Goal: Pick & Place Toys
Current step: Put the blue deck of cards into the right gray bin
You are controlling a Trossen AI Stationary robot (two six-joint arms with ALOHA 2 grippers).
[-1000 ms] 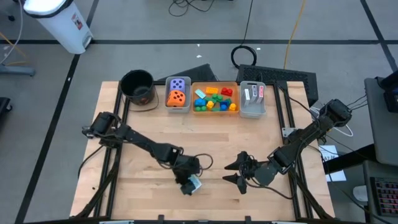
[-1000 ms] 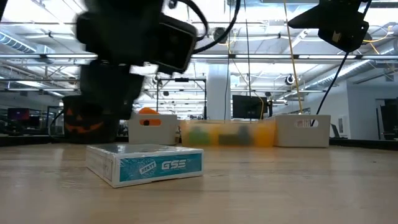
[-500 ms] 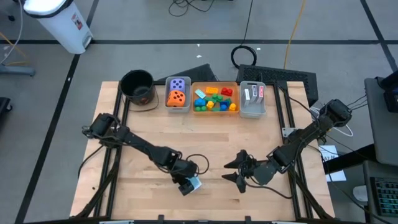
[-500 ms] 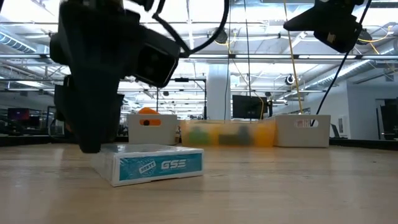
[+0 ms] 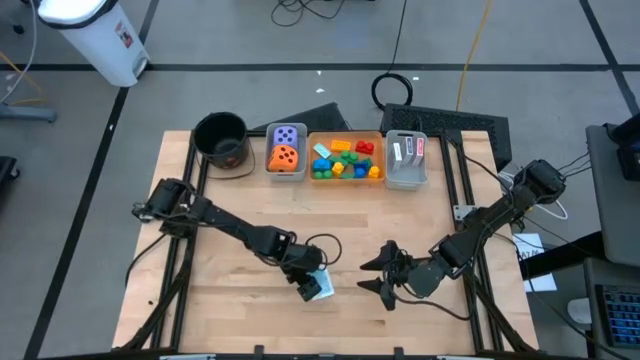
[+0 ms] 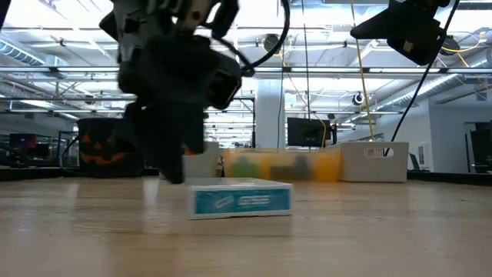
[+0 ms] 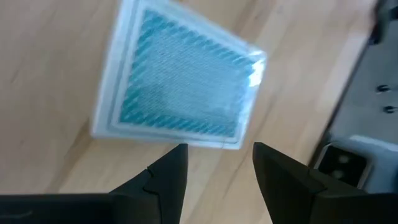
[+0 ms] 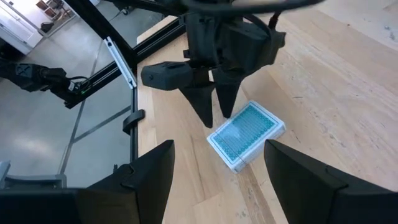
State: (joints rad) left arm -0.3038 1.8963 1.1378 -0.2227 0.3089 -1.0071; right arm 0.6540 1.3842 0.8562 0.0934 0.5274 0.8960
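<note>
A teal card pack [image 5: 320, 286] lies flat on the bare wood near the front edge of the table [image 5: 230, 210], with the left gripper [image 5: 303, 282] poised just beside it, fingers parted and empty. From the left wrist the two dark fingers [image 7: 168, 177] stand apart just short of the pack's near edge [image 7: 180, 87]; from the right wrist their tips point down at the wood beside one corner of the pack [image 8: 245, 135]. The right gripper [image 5: 372, 275] waits nearby to the right, its fingers spread wide and holding nothing.

The step in hand appears to be picking up the pack. A clean grasp likely calls for the left gripper to shift over the pack, turn so the fingers straddle its narrower side, and come down until the tips reach the wood before closing. The pack is thin and flat, so a skewed or shallow close would probably push it along the boards rather than lift it.

Room is mixed. The front edge of the table sits close to the pack, so any sliding is best kept away from it. The right gripper is near, leaving a narrow lane between the two arms. The middle of the table is open, giving a free path back to the row at the far edge: a black pot [image 5: 221, 139], a bin with dice [image 5: 286, 149], an orange bin of bricks [image 5: 345, 158] and a grey bin [image 5: 406, 160] holding cards.
</note>
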